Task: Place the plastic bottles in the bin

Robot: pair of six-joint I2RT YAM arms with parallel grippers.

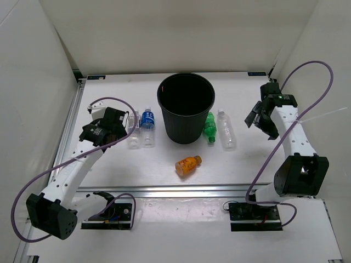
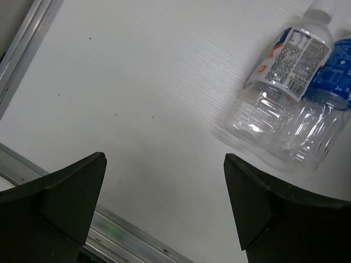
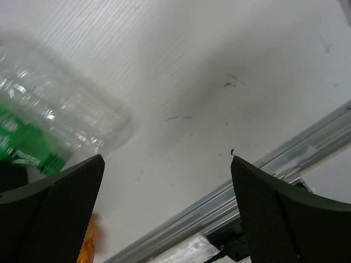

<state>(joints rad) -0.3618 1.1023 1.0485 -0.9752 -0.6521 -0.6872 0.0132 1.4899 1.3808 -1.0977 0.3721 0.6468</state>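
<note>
The black bin (image 1: 185, 129) stands upright at the middle back. To its left lie a clear bottle (image 1: 134, 137) and a blue-labelled bottle (image 1: 147, 125). Both also show in the left wrist view, the clear one (image 2: 285, 76) and the blue-labelled one (image 2: 332, 87). To the bin's right lie a green bottle (image 1: 209, 127) and a clear bottle (image 1: 226, 130). An orange bottle (image 1: 188, 164) lies in front of the bin. My left gripper (image 1: 126, 123) is open and empty (image 2: 164, 203), just left of the clear bottle. My right gripper (image 1: 254, 117) is open and empty (image 3: 167, 208), right of the clear bottle (image 3: 71, 109).
White walls enclose the table on the left, back and right. An aluminium rail (image 1: 186, 191) runs along the near edge and another (image 1: 71, 126) along the left side. The right wrist view shows the green bottle (image 3: 22, 145) and a sliver of the orange bottle (image 3: 88, 241).
</note>
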